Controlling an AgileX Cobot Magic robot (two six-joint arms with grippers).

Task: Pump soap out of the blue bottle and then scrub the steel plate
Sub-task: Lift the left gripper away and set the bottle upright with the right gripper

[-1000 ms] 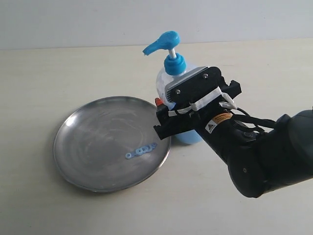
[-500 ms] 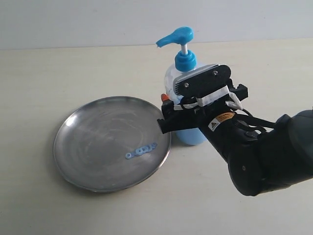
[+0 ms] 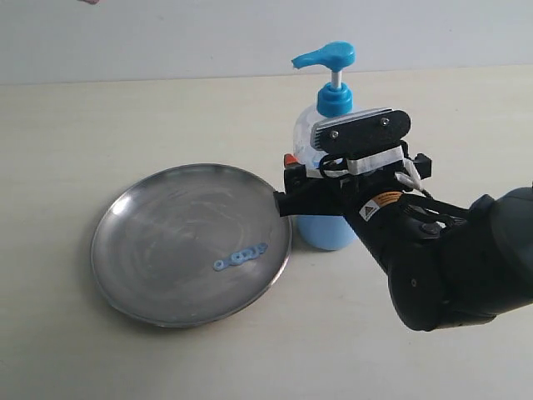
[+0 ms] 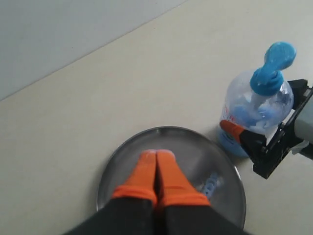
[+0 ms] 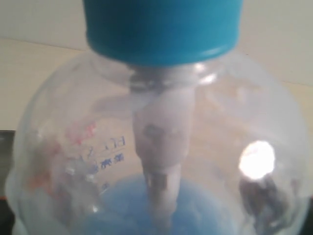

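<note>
Right, from here I see the right gripper (image 3: pixel 293 180) clasped round the body of the blue bottle (image 3: pixel 323 232), one orange-tipped finger (image 4: pixel 231 129) against its side and the other on the far side. The bottle is upright on the beige table (image 3: pixel 125 117), just beside the rim of the steel plate (image 3: pixel 158 217), its pump head (image 3: pixel 325 57) pointing out over the plate. My right wrist camera is filled by the clear bottle wall, with the blue collar (image 5: pixel 161 27), the white dip tube (image 5: pixel 164 147) and the light blue soap (image 5: pixel 122 208) pooled low inside. A small row of pale blue rings (image 3: pixel 240 257) lies on the plate. The left gripper (image 4: pixel 156 155) hangs above the plate with its orange fingers pressed together on nothing.
</note>
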